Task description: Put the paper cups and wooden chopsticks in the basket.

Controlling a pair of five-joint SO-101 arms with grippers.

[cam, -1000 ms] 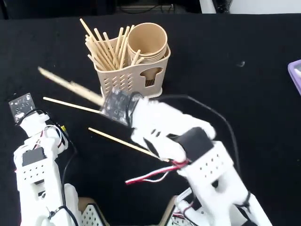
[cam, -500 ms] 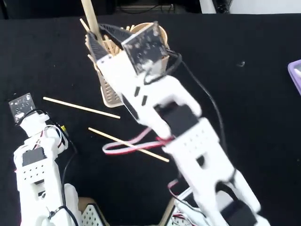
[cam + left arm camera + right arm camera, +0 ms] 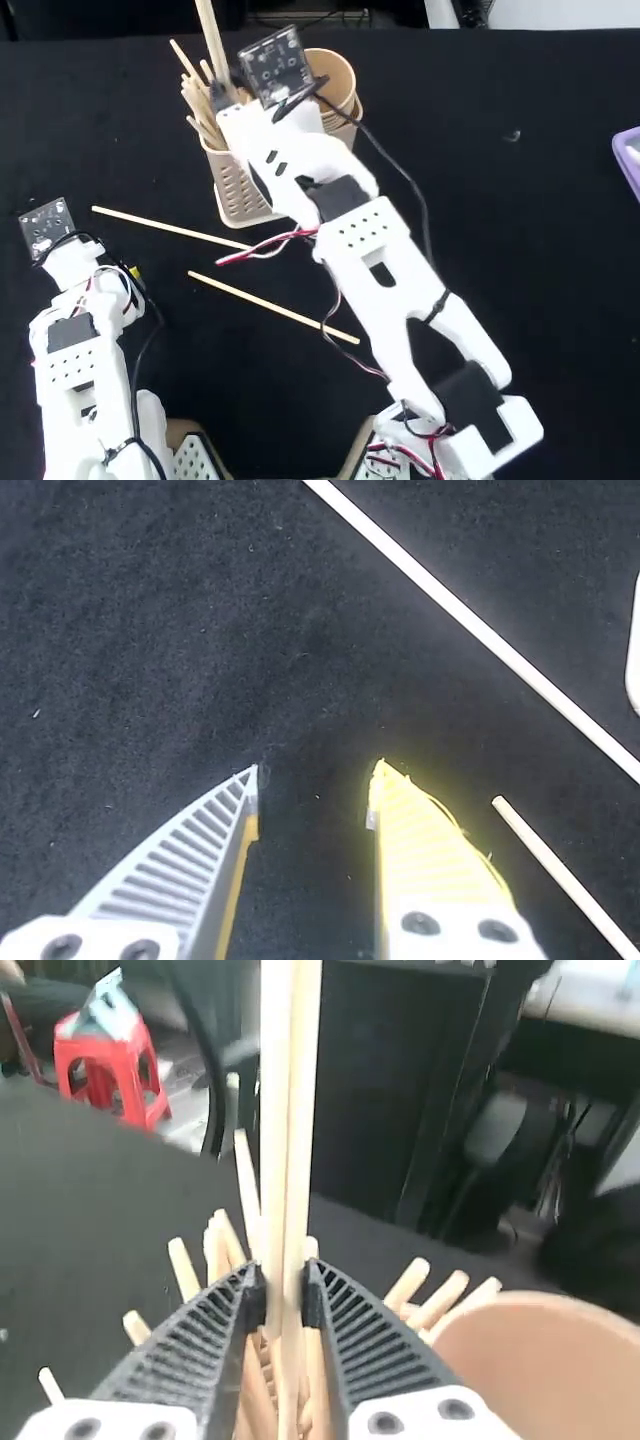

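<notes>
High view, right gripper (image 3: 224, 92): clamped on the pale wooden chopsticks (image 3: 210, 40), which stand nearly upright over the beige perforated plastic basket (image 3: 238, 190) at upper centre.
High view, brown paper cups (image 3: 332, 78): stacked inside the basket, on its right side.
High view, loose thin wooden sticks: one (image 3: 170, 228) and another (image 3: 270, 307) lie on the black table (image 3: 520, 250), left of centre, apart from the basket.
Left wrist view, left gripper (image 3: 312, 780): jaws moderately apart, holding nothing. It is low over the table, with a loose stick (image 3: 560, 865) just beside it.
Right wrist view, right gripper (image 3: 283, 1285): it pinches what looks like two sticks (image 3: 285, 1110) above the sticks already stored. The cup rim (image 3: 540, 1350) is close by.
Advice: lower straight down and release only once the lower ends are inside the wall; a tilt could knock the cups or spill sticks.
Writing: none readable.
</notes>
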